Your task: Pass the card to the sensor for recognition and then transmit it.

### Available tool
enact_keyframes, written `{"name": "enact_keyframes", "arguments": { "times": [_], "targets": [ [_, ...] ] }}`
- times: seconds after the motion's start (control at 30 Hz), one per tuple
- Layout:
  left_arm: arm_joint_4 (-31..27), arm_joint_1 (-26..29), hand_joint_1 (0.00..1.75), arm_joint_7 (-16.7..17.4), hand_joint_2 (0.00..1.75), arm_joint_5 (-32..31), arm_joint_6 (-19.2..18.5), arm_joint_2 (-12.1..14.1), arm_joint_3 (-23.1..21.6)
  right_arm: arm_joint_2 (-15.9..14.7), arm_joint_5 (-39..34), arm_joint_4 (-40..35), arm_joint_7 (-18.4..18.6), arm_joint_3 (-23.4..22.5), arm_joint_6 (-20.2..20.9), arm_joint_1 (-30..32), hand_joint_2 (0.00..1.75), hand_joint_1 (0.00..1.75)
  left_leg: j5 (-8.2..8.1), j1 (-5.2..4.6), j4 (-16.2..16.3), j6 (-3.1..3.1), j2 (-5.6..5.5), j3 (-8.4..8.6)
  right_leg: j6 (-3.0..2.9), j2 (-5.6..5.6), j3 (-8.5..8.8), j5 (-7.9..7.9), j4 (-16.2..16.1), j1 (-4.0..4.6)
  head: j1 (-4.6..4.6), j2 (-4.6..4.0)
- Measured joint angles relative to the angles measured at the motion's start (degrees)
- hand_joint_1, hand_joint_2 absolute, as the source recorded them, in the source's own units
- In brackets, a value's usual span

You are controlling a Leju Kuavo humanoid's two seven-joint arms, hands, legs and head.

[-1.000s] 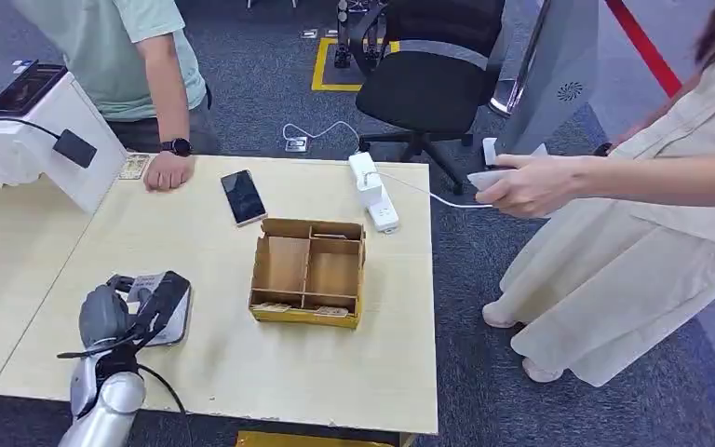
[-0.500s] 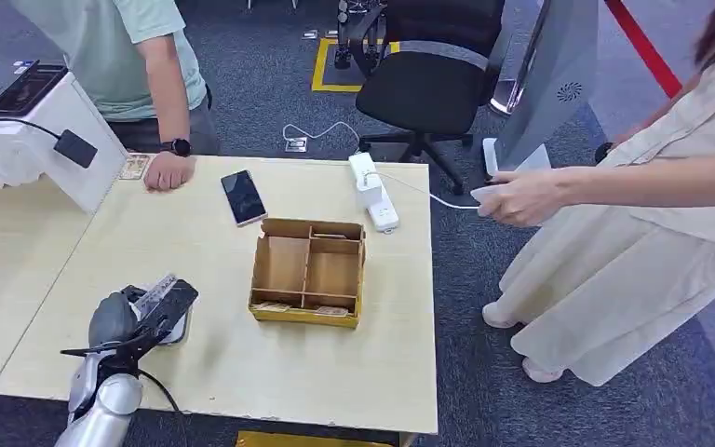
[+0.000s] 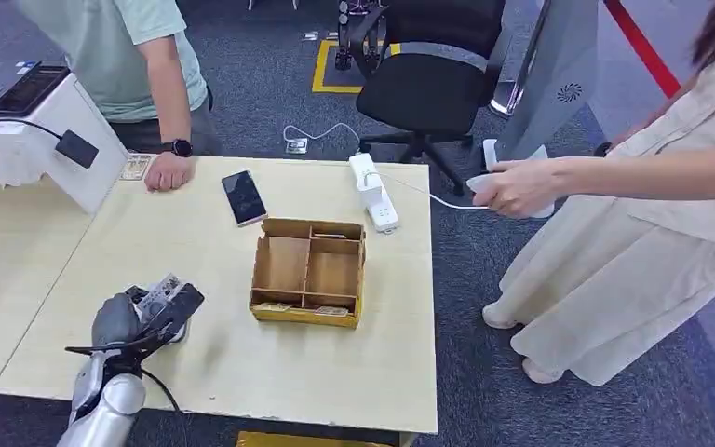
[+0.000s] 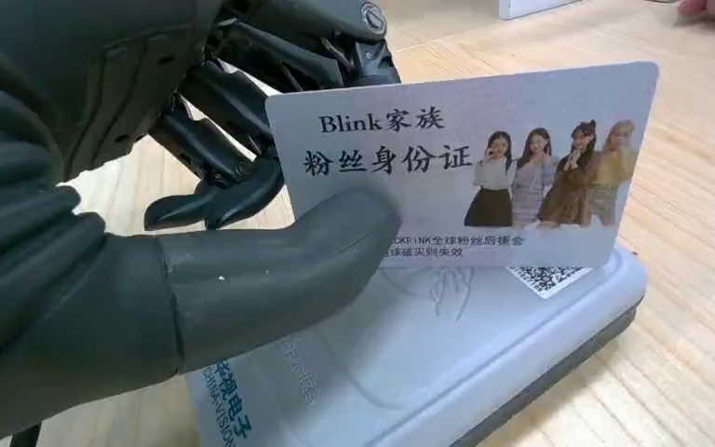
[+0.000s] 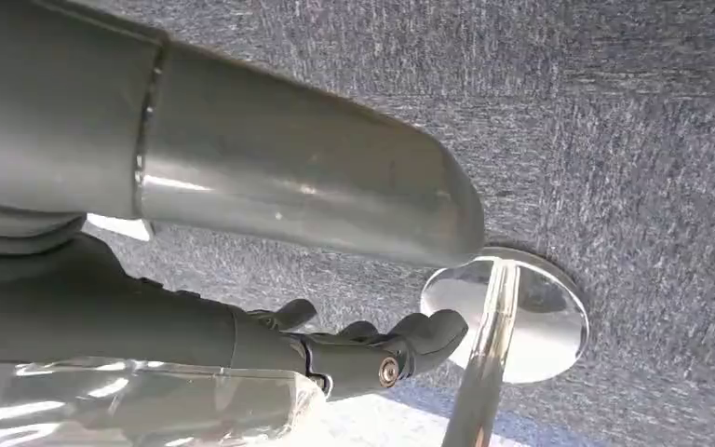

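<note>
Head view: high on the body, facing forward and down over the desk (image 3: 242,363).
Left wrist view: close behind the left hand (image 4: 102,270), just above the desk.
Right wrist view: facing down at the carpet (image 5: 633,121).
Shared: left hand (image 3: 140,317), desk.

Bench (image 3: 242,372) carried a divided box (image 3: 308,271) near its centre, a phone (image 3: 243,196) behind the box toward the left, and a power strip (image 3: 372,192) at the far right edge. The sensor (image 4: 484,345) lay at the near left, with the left hand (image 3: 135,317) above it holding the card (image 4: 465,163) just over its top face. A person's hand (image 3: 169,171) rested on the far left edge. A chair (image 3: 433,79) stood behind the bench; a second person (image 3: 633,233) stood to its right.
</note>
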Motion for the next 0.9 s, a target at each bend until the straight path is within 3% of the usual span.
{"name": "enact_keyframes", "arguments": {
  "times": [0.9],
  "targets": [
    [0.33, -0.45, 1.75, -0.61, 1.75, 0.90, -0.18, 0.02, -0.70, 0.00, 0.31, -0.09, -0.15, -0.26, 0.00, -0.02, 0.00, 0.00, 0.01, 0.00, 0.00, 0.00, -0.01, 0.12, 0.00, 0.01, 0.10, 0.00, 0.00, 0.00, 0.00, 0.02]
  ]
}}
